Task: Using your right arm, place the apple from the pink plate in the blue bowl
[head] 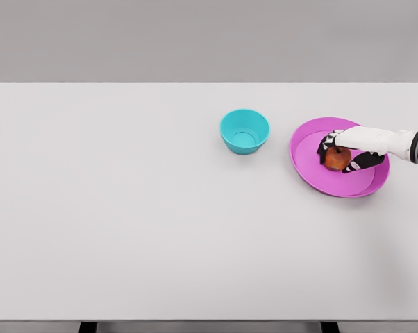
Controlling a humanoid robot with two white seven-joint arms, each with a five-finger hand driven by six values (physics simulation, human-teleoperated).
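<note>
Right hand (348, 154) half-hides small round red apple (337, 159), dark fingers apparently curled around it, over glossy pink plate (313, 170); smooth blue bowl (244, 131) left of hand.

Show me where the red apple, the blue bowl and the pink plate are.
red apple (337, 159), head view, its visible front.
blue bowl (228, 137), head view, outer left wall.
pink plate (307, 142), head view, bare left rim.

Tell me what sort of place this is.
Most likely a simulated tabletop test scene, not a real room: a plain white table against a blank grey backdrop, holding only a blue bowl and a pink plate where the right hand grips an apple.
</note>
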